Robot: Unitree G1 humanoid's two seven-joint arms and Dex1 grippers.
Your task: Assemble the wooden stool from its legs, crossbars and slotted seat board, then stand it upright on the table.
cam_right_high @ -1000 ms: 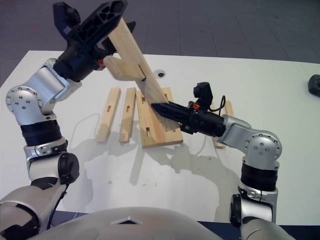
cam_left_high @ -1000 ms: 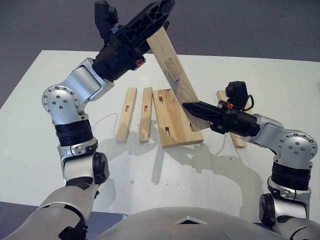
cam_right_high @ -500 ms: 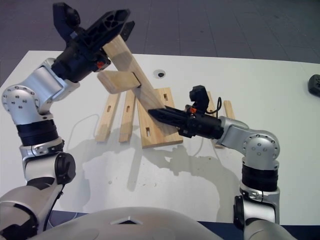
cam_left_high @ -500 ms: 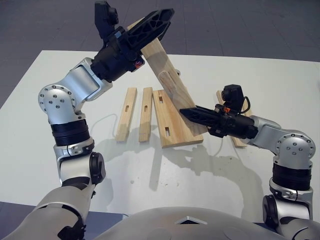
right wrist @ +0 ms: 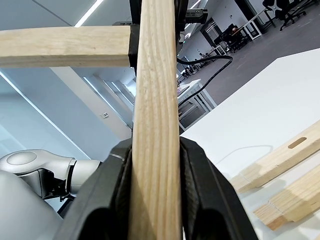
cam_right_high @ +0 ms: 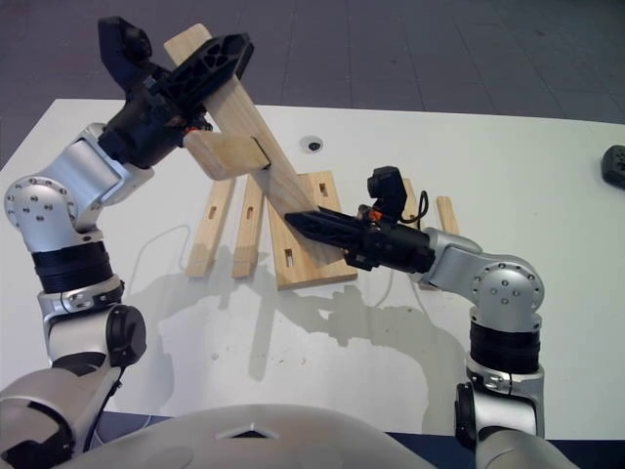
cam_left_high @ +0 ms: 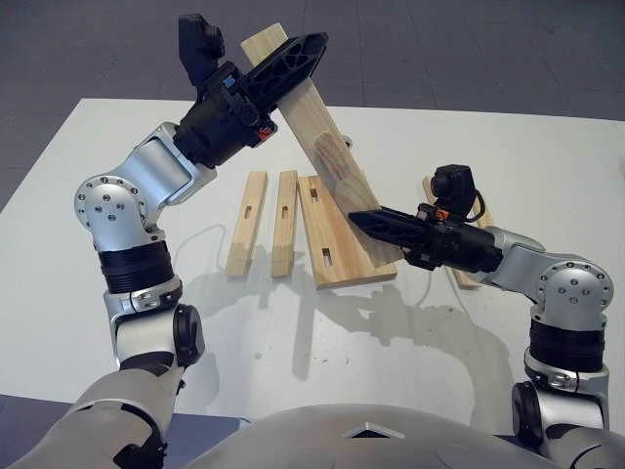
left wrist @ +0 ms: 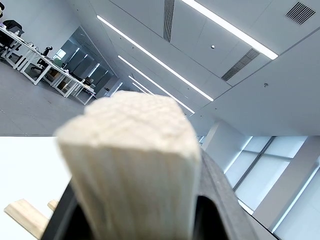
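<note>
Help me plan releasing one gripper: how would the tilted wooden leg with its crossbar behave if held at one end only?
Probably stiff: the leg runs straight between the left gripper and right gripper with no sag. The crossbar juts from one face, so a single grip may let it twist. Smooth bare wood might slide between the fingers.

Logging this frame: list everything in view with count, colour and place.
table: one, white, under everything.
seat board: one, pale wood, flat mid-table.
slotted bars: two, pale wood, left of the seat board.
leg with crossbar: one, pale wood, tilted above the board.
wood pieces: apparently two, pale, table's right side, partly hidden.
black object: one, table's right edge.
left gripper: black, shut on leg's upper end.
right gripper: black, shut on its lower end.
</note>
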